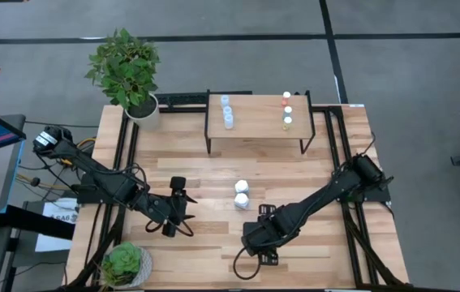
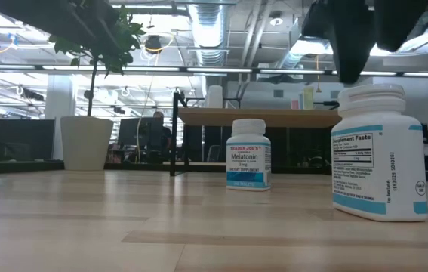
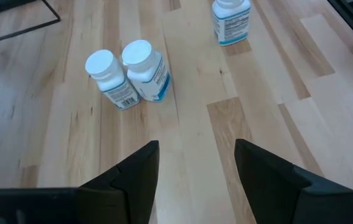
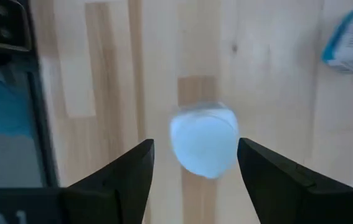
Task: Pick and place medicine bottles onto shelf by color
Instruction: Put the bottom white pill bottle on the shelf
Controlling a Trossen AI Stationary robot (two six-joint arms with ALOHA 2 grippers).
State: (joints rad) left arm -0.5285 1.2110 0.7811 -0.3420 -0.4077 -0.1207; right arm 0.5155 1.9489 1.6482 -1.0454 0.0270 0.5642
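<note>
Two white bottles [image 1: 242, 194] stand upright side by side on the tabletop at mid-table; they also show in the left wrist view [image 3: 126, 73]. A third white bottle [image 4: 204, 146] stands upright below my right gripper [image 4: 195, 148], which is open and hovers over its cap, fingers on either side and apart from it. In the low view this bottle [image 2: 380, 155] sits under the dark fingers [image 2: 349, 45]. My left gripper [image 3: 196, 163] is open and empty, left of the pair [image 1: 177, 207]. The shelf [image 1: 258, 138] carries small bluish bottles [image 1: 227, 111] and coloured-cap bottles [image 1: 286, 109].
A potted plant [image 1: 128, 73] stands at the far left corner and a smaller plant [image 1: 124, 264] at the near left corner. Black frame rails [image 1: 351, 162] run along the table's sides. Bare tabletop [image 1: 213, 170] lies between the shelf and the grippers.
</note>
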